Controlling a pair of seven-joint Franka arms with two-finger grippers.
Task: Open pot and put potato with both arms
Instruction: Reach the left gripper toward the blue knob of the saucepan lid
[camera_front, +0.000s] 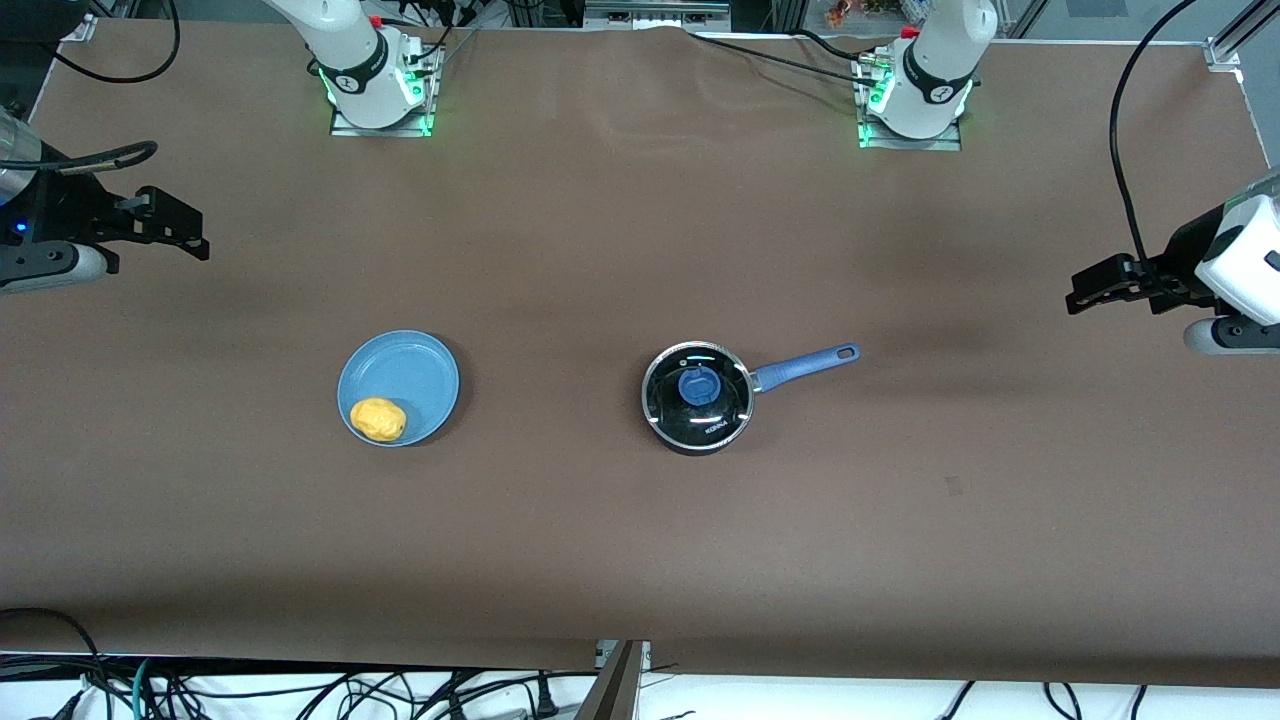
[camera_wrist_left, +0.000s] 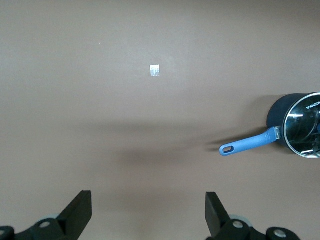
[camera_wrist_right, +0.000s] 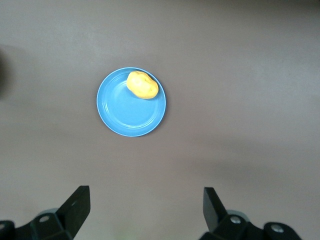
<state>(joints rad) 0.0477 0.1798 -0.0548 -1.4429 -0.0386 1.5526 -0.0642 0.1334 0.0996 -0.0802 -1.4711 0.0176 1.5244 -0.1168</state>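
Brown table (camera_front: 640, 560) carries all. 2 grippers up high, jaws wide apart, empty: left gripper (camera_front: 1085, 290) over left arm's end, right gripper (camera_front: 190, 235) over right arm's end. Pot (camera_front: 697, 398) mid-table, lid (camera_front: 697, 392) on. Plate (camera_front: 398, 387) toward right arm's end; potato (camera_front: 378, 419) on its camera-side rim.

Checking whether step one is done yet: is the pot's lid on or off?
On. The glass lid sits flat across the pot, its blue knob centred; neither gripper is near it.
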